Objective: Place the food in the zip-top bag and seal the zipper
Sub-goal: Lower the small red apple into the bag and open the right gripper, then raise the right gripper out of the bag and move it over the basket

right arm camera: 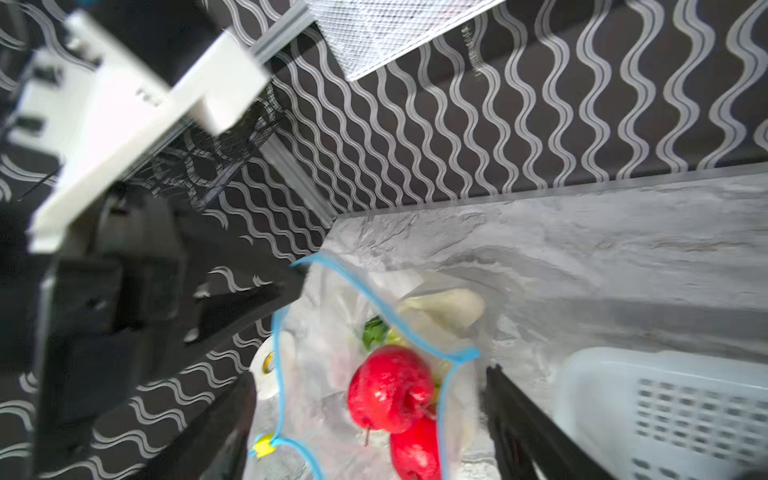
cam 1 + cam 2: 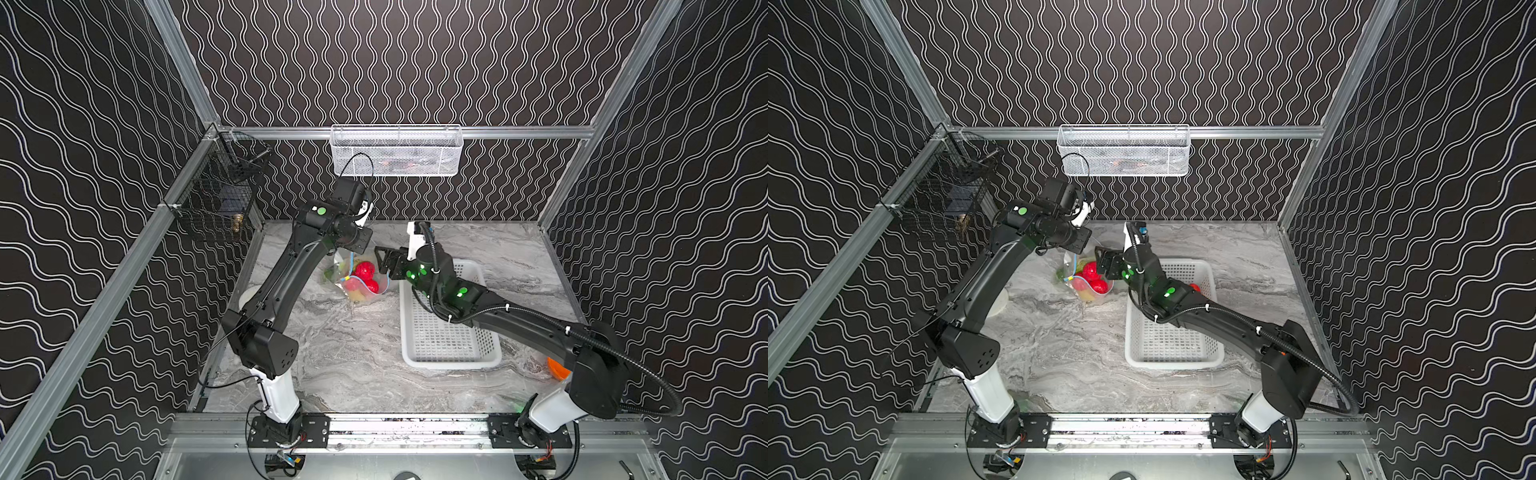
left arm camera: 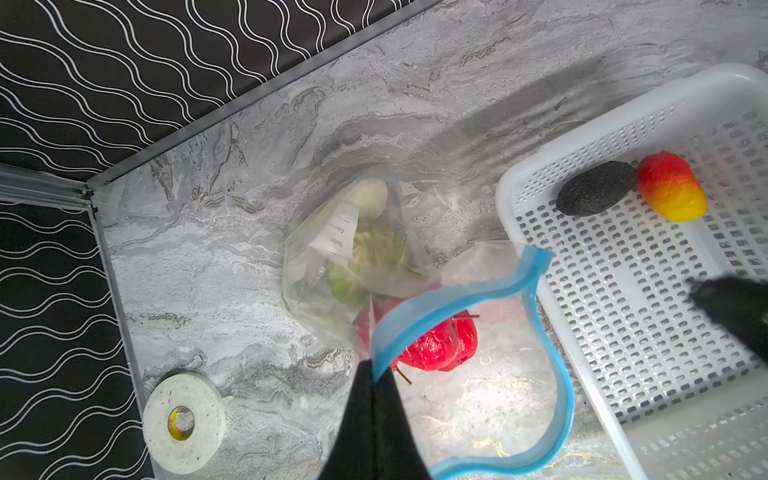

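The dark item (image 3: 596,194) and red-yellow fruit (image 3: 671,192) lie in the white basket (image 2: 451,363). Beyond, toward the tabletop's (image 2: 353,353) far edge, the right gripper (image 2: 381,266) hangs wide and empty over the zip-top bag (image 3: 332,266); the left gripper (image 3: 376,374), pinching the zipper (image 3: 557,374), should hold it high

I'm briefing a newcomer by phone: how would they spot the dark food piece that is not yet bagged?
Find the white perforated basket beside the zip-top bag on the marble table. Two pieces lie side by side in one corner. Yours is the rough black lump, not the glossy red-and-yellow fruit.
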You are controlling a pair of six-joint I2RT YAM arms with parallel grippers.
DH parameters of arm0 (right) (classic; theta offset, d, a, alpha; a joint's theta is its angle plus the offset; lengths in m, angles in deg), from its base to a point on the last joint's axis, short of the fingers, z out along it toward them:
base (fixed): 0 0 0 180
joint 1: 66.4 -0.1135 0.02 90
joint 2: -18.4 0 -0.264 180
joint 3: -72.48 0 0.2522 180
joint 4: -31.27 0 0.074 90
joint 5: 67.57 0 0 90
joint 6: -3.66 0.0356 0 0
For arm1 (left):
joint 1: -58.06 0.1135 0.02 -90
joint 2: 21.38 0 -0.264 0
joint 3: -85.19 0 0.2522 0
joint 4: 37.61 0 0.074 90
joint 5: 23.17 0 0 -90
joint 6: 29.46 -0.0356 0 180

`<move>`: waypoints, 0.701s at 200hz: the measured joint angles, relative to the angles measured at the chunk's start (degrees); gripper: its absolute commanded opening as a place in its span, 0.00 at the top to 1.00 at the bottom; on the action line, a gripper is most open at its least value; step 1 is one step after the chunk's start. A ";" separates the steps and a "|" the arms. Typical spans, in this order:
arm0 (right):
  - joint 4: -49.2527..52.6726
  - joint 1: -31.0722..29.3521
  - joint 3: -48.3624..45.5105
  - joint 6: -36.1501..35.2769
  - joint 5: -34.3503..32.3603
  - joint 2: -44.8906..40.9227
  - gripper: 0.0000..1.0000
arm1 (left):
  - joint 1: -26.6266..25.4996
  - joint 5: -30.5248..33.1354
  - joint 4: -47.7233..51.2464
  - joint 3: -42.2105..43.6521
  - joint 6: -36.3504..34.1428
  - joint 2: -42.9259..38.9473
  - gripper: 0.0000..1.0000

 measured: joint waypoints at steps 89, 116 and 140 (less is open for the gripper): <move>17.94 6.58 8.26 1.99 -2.12 2.82 0.01 | -0.04 -0.26 -0.26 2.62 0.02 -0.98 1.00; 23.87 7.93 10.12 2.08 -2.82 4.59 0.01 | -0.04 -0.28 -0.52 3.72 0.02 -1.46 1.00; 27.45 8.96 10.19 2.71 -2.75 5.31 0.01 | -0.04 -0.22 -0.61 4.44 0.00 -2.16 1.00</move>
